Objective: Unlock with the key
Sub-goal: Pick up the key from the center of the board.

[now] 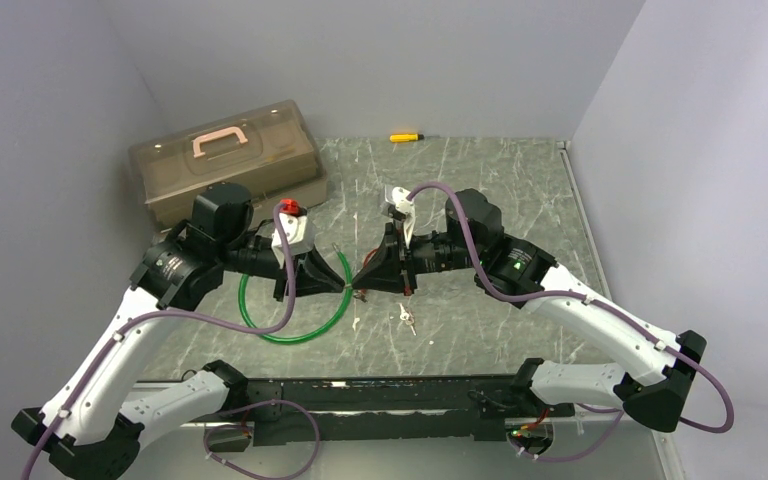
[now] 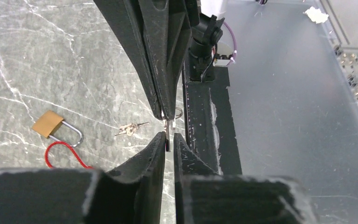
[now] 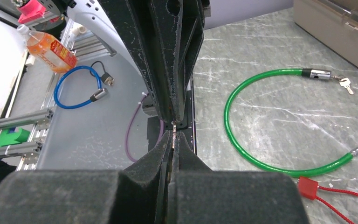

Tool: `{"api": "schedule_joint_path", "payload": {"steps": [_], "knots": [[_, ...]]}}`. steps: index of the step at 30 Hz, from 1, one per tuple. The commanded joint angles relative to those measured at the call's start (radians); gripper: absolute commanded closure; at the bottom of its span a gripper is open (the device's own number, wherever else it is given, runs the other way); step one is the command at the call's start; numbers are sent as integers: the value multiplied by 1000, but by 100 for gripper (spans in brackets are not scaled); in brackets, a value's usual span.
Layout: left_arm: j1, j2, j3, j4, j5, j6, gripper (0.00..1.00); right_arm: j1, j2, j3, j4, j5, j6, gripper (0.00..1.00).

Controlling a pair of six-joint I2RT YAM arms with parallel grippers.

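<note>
Your left hand [image 2: 168,140] is standing slightly parted around the key [image 2: 167,130], not gripping it yet; the right hand [image 3: 173,137] is pinching its ring end shut. Be closing squarely on the blade before releasing. Beyond, the padlock [image 2: 51,125] is lying on the worktop [image 2: 74,56].

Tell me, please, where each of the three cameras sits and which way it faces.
Top external: above and behind the bases, looking down on the table; both arms show, left pincer meeting right pincer.
Left wrist: on the left arm, facing along its own fingers toward the right pincer, which pinches the key.
Right wrist: on the right arm, facing oppositely past its own fingers to the green cable lock.
Shared: both wrist views show the pincers meeting.
</note>
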Motion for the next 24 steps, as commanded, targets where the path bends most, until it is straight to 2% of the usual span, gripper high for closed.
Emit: {"api": "schedule_joint_path", "payload": {"steps": [1,3,10,17,24], "knots": [[-8,-1,1,53,14,-19,93,-11,-7,16,29,42,-32,100],[-9,1,-4,59,3,-22,100,-11,-9,16,34,42,-30,100],[-9,-3,-17,33,-17,-5,100,-11,-24,11,39,45,-25,100],[-7,11,58,-25,-87,56,100,-11,-25,-2,-19,33,-49,100],[-7,-14,38,49,-94,42,100,-11,-21,9,-74,30,-79,100]]}}
